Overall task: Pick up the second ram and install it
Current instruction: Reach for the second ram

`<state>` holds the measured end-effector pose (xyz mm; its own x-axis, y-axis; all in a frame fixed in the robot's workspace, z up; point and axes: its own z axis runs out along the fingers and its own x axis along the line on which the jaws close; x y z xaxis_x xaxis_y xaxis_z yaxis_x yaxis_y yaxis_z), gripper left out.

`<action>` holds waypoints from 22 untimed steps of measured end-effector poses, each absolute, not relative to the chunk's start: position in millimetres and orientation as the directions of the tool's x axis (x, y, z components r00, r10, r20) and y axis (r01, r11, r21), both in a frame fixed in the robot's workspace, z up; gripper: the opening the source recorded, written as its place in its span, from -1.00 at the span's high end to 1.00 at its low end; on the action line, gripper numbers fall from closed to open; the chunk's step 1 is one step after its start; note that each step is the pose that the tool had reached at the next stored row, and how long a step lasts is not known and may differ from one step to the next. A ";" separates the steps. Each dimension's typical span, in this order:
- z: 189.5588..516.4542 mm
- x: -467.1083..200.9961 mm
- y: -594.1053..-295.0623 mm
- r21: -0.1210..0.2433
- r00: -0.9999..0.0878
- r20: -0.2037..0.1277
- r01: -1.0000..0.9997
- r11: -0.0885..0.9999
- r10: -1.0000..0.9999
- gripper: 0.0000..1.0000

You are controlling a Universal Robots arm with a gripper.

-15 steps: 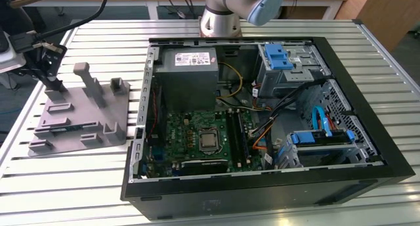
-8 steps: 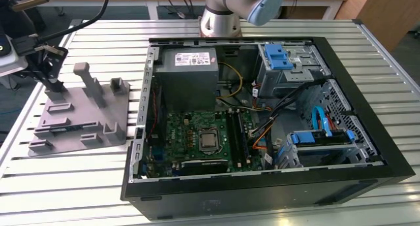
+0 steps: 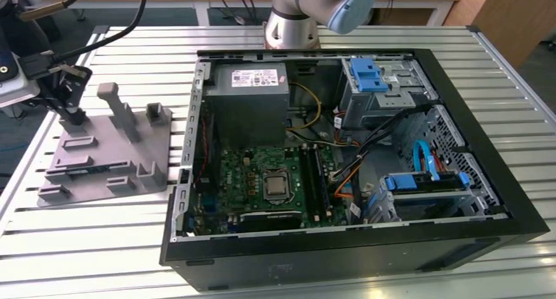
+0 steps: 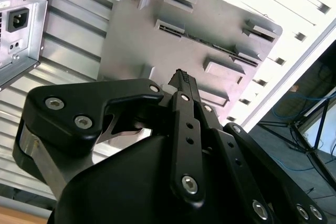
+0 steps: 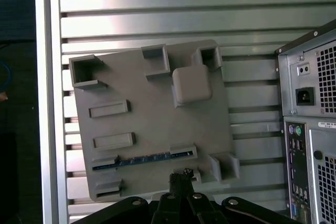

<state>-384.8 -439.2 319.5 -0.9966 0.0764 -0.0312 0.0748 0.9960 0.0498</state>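
Ram [image 5: 139, 159]: thin dark blue-green stick, lying on edge in a slot of the grey fixture tray [image 5: 152, 124], mid-left in exterior view. Gripper [image 5: 181, 176] nearby, fingers pressed together, empty.

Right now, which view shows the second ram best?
The first wrist view: it looks straight down on the second ram, a blue strip seen along its whole length in the gray holder. The second wrist view shows it as a thin dark line at a slant; the exterior view, as a small bluish sliver.
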 end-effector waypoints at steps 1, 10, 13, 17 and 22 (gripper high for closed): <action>318.7 -384.8 -439.4 0.050 -0.997 -0.031 0.075 0.996 0.076 0.80; 308.9 -384.8 -442.2 0.050 -0.997 -0.031 0.075 0.996 0.076 0.80; 303.7 -384.8 -444.0 0.050 -0.997 -0.031 0.075 0.996 0.076 0.80; 296.6 -386.7 -444.6 0.050 -0.997 -0.031 0.075 0.996 0.076 0.80; 289.1 -391.4 -444.6 0.051 -0.997 -0.028 0.075 0.996 0.076 0.80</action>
<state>-391.4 -444.6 289.1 -0.9967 0.0762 -0.0282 0.0746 0.9959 0.0515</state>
